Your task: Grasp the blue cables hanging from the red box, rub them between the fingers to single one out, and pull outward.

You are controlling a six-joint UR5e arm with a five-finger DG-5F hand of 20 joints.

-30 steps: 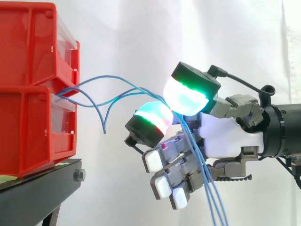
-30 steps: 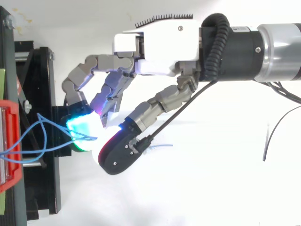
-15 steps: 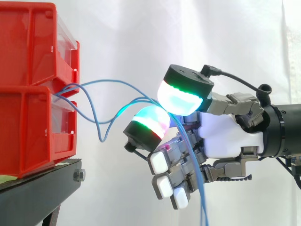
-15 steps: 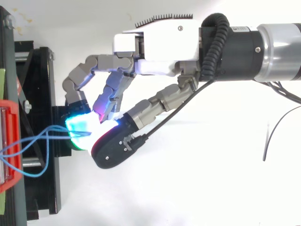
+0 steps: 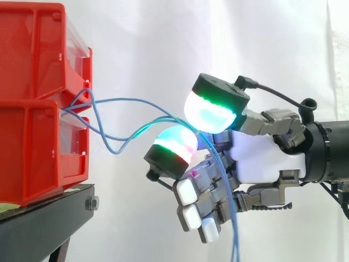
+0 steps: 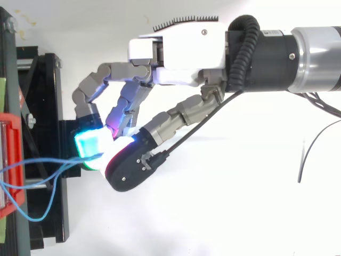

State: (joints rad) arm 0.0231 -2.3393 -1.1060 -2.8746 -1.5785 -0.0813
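Observation:
Thin blue cables [image 5: 136, 102] run from the gap between the stacked red boxes [image 5: 38, 98] rightward in loose loops to my hand [image 5: 262, 161]. Two glowing green-cyan pads, one above [image 5: 210, 112] and one below [image 5: 173, 147], pinch the cables between them. Past the pinch the cables drop down across the palm [image 5: 232, 218] and out of the bottom edge. From above, the blue cables [image 6: 42, 165] leave the red box [image 6: 10, 165] and reach the cyan pad [image 6: 90, 144] of the hand [image 6: 176, 53]. The other fingers are curled under, with white pads.
The red boxes sit on a black stand [image 5: 49, 218] at the left; its black frame [image 6: 48, 106] lies just under the fingertips in the top view. A white curtain hangs behind. A thin dark wire [image 6: 314, 149] lies at the right.
The pads have rubbed on the cables: the upper pad shifted slightly right, and the loops near the box changed shape, one loop sagging lower and outward in the top view.

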